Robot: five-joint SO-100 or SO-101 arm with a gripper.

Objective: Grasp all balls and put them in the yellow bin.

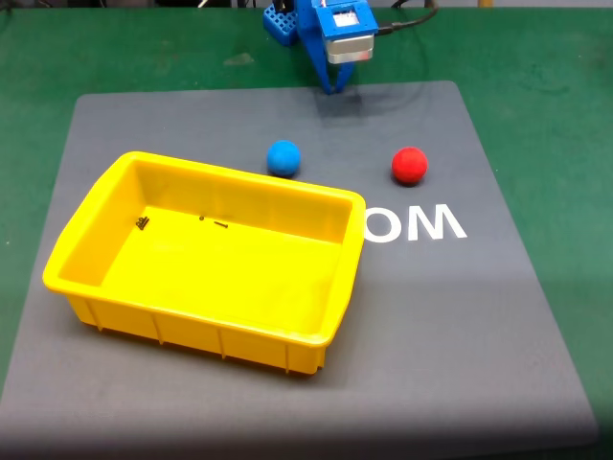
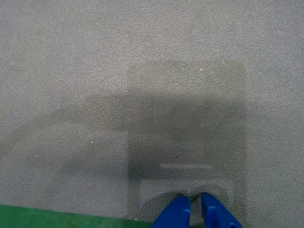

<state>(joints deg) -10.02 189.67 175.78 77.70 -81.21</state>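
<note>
A blue ball [image 1: 283, 158] rests on the grey mat just beyond the far rim of the yellow bin [image 1: 86, 225]. A red ball [image 1: 409, 165] lies to its right on the mat, above the white letters. My blue gripper [image 1: 332, 89] hangs at the mat's far edge, behind both balls and apart from them. In the wrist view its two blue fingertips [image 2: 177, 211] sit close together at the bottom edge, and the gripper [image 2: 195, 205] is shut with nothing held, over bare mat.
The grey mat [image 1: 460, 335] lies on a green table [image 1: 546, 77]. A few tiny dark specks lie inside the bin. White letters [image 1: 414, 223] are printed right of the bin. The arm's blue base [image 1: 283, 24] stands at the back.
</note>
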